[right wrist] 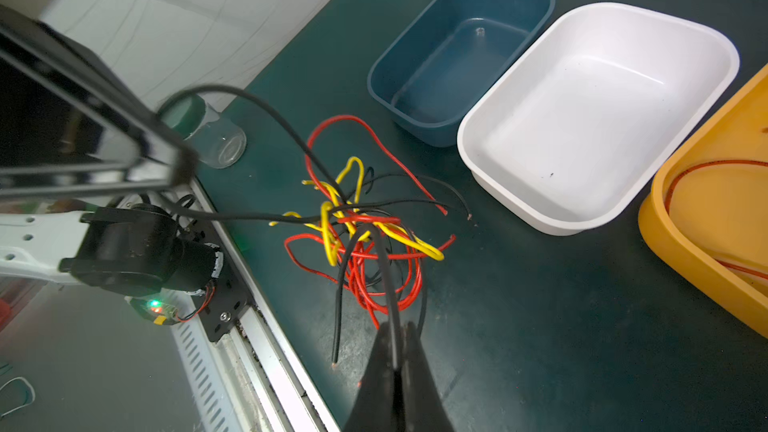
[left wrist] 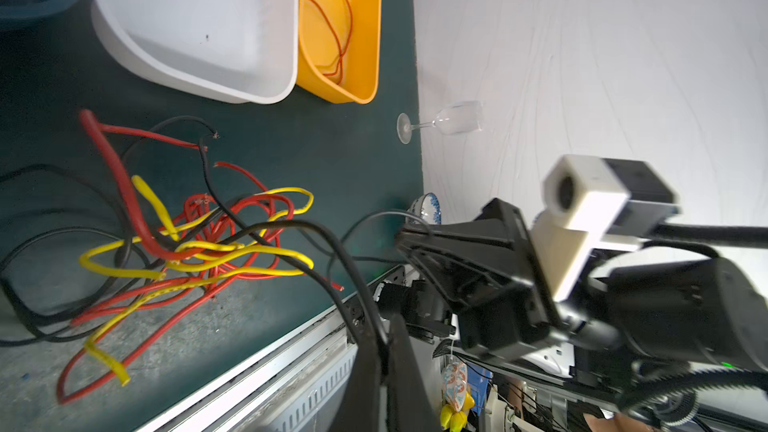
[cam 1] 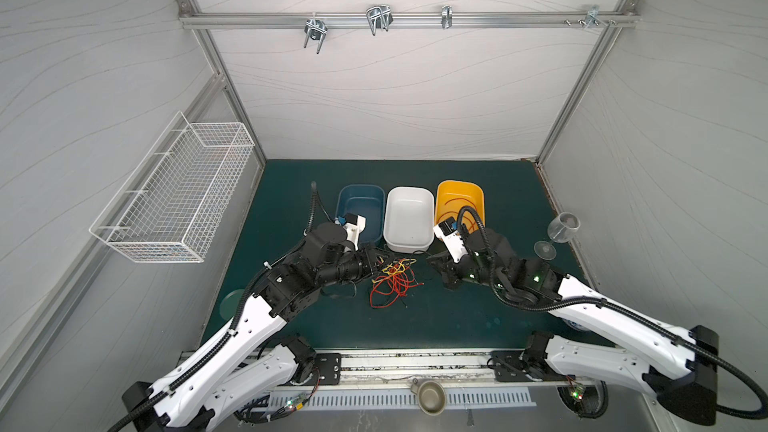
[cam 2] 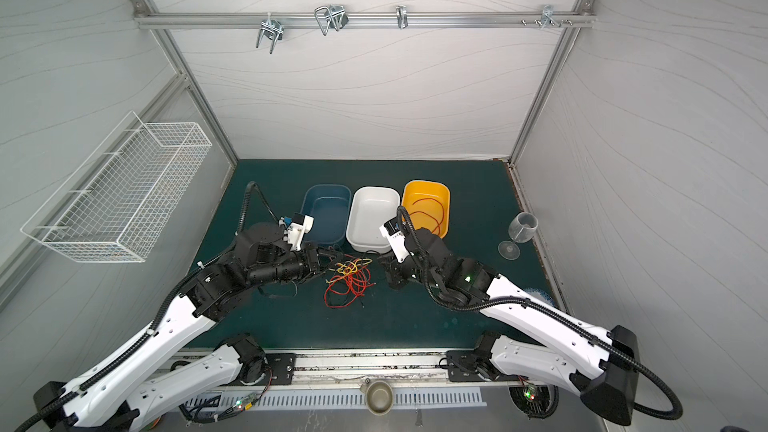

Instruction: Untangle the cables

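Three bins are set side by side at the back of the dark green mat: a blue bin, a white bin and a yellow bin. A single red cable is seen looped inside the yellow one. A wine glass is stood near the right wall, and a glass jar with a green lid is placed near the mat's left edge. The cables, red, yellow and black, are piled in a tangle on the mat just in front of the white bin, between the two grippers. Both arms are stretched inward from the front rail with wrists held low, so that the grippers are pointed at each other across the tangle. The left gripper is closed, with a black cable pinched between its fingers. The right gripper is likewise clamped on a black cable; whether it is the same strand cannot be told.
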### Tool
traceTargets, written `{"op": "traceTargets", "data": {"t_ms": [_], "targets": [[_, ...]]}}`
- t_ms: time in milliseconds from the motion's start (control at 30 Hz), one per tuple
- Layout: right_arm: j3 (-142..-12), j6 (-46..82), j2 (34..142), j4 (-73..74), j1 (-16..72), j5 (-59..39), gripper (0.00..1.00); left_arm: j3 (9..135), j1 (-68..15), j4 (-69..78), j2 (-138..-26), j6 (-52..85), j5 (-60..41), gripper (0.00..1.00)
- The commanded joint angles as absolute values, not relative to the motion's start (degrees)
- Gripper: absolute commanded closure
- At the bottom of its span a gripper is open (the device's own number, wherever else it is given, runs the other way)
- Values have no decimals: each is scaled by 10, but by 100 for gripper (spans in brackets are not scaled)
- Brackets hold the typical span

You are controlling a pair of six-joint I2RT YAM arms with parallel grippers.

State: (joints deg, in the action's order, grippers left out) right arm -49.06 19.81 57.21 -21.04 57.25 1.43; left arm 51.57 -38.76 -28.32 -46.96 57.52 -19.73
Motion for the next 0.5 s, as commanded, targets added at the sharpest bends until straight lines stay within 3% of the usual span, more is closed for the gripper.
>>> {"op": "traceTargets", "data": {"t_ms": [0,200,467], "targets": [[-476,221,588,-188,574,37,100,564,-385,-280,-458,563,-200,100],[-455,224,591,-172,574,25,100,583,-386,-281,-458,562,-204,100],[-421,213,546,-104,575,-41,50,563,-387,-253,-473,572,-218,100]]}}
